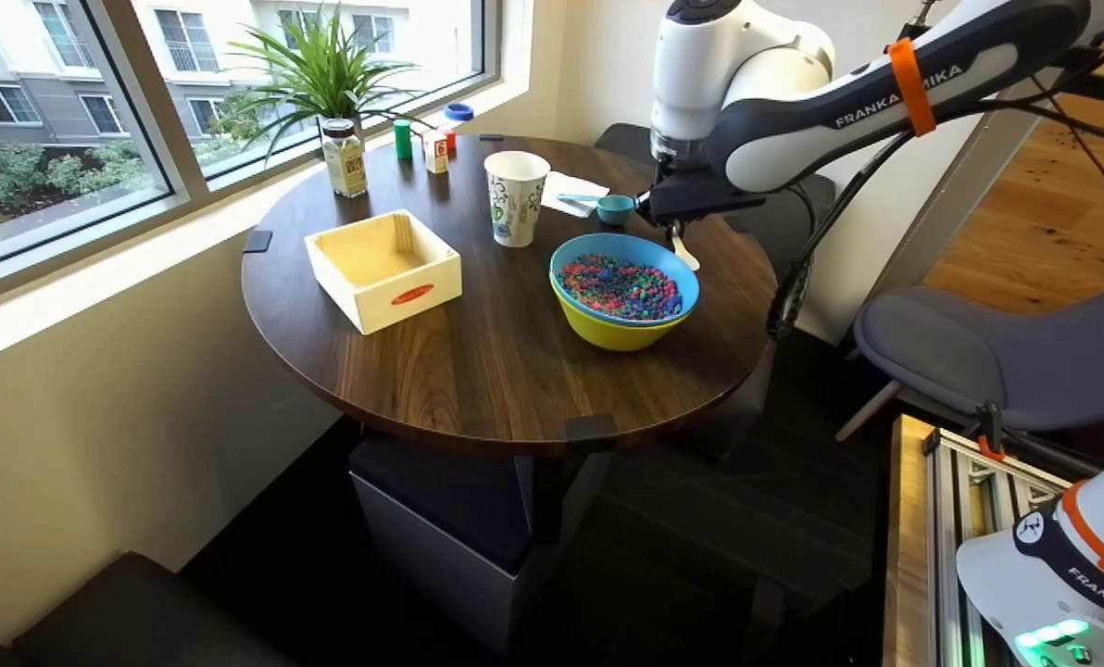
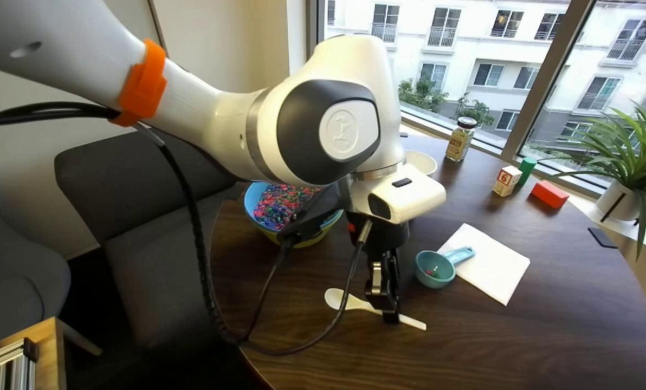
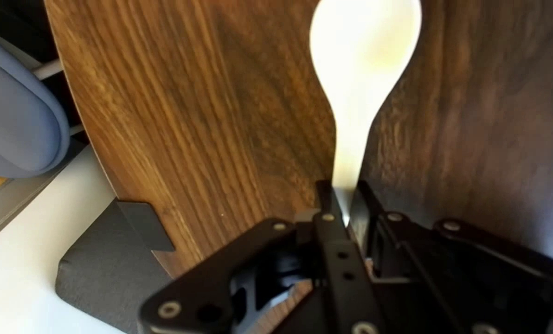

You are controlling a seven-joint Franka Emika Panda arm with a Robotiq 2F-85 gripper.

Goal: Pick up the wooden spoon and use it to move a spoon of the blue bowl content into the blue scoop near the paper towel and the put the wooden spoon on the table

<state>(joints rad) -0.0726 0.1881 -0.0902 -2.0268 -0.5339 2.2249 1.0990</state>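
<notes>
Clamped on the handle, the black claw (image 3: 344,190) is holding the wooden spoon (image 3: 357,88), presumably to leave the scooping end free. That spoon is hovering just over the table (image 1: 478,371) or resting on it; the views are not settling which. From the left in an exterior view, a jar (image 1: 345,159) is standing behind the yellow wooden box (image 1: 381,255), whose red oval label (image 1: 412,294) is defying reading. Farther along, a block (image 1: 436,153) is bearing a red 6, and a patterned paper cup (image 1: 513,204) is standing upright. White paper towel (image 1: 570,185) is lying under the handle of the blue scoop (image 1: 616,217), which is facing up for filling; in an exterior view, a few coloured bits (image 2: 430,274) are showing inside, so putting the spoon down is probably coming next. Nearby, the blue bowl (image 1: 612,244) is holding its multicoloured content (image 1: 619,287), likely for a short carry. Rightmost, the arm (image 1: 848,111) is displaying FRANKA and MIKA, an orange strap (image 1: 911,88) covering the gap.
</notes>
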